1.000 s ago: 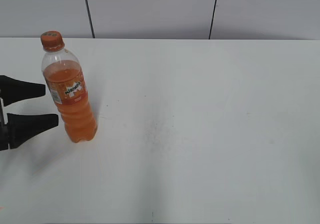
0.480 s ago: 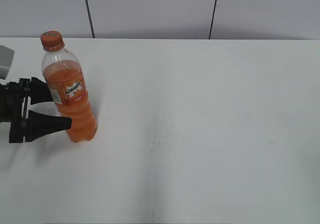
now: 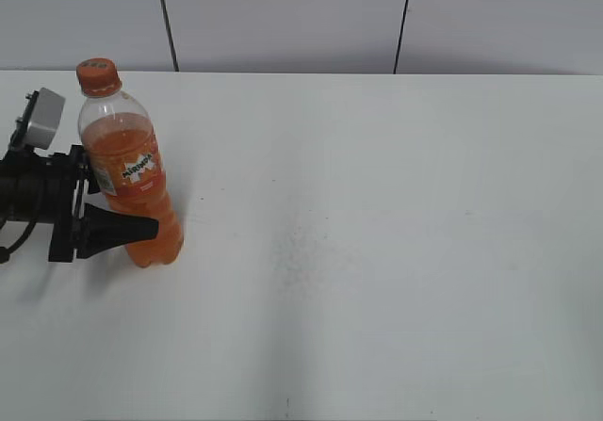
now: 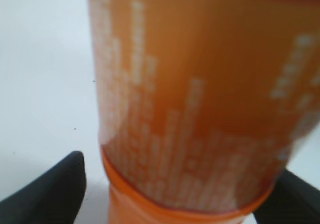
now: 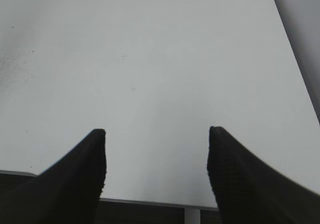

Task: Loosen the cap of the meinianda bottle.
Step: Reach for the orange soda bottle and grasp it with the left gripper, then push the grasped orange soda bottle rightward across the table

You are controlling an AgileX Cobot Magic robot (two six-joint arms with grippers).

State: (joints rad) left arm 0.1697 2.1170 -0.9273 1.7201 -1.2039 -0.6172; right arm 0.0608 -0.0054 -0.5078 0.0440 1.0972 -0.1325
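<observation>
Nearest the left claw (image 3: 132, 209), the change is plain: a second ago it sat clear of the meinianda bottle (image 3: 132, 181) to the left, and now it has slid in until the lower body of the bottle stands between its two fingers. In the left wrist view the orange label fills the frame, with one dark fingertip (image 4: 55, 189) to one side and the other at the opposite edge. A gap still shows on the near side, so the claw is spread around the bottle and narrowing, not yet clamped on it.

Above the claw, the cap (image 3: 98, 75) sits on the neck, untouched, and the bottle stands upright on the bench (image 3: 377, 251).

Far off to the other side, the right claw (image 5: 156, 171) hangs released over bare bench, holding nothing and out of the exterior view.

By my judgement the steadying grip is about to land. Once the bottle is held firm, the right claw must come across to the cap and twist.
</observation>
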